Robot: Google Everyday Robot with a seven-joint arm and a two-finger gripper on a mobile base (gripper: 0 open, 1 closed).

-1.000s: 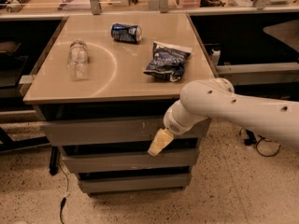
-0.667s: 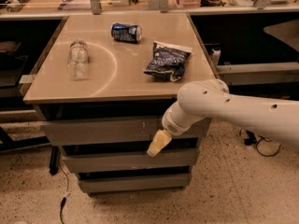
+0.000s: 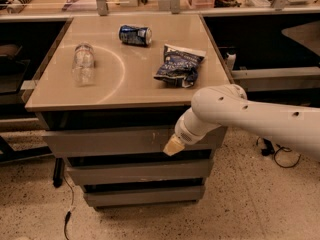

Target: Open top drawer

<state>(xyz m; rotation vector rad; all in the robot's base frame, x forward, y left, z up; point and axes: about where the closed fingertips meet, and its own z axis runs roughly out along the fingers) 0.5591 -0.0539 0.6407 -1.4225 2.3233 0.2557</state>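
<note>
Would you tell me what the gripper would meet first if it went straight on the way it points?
Probably the top drawer, near its lower edge, where the gripper sits right of centre; depth is unclear.

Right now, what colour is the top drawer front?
The top drawer is grey, faintly scratched; camera view. The gripper is at its lower edge.

Single cam, high front, looks down at cabinet (image 3: 125, 99); mid-range; tool (image 3: 173, 146) centre frame.
</note>
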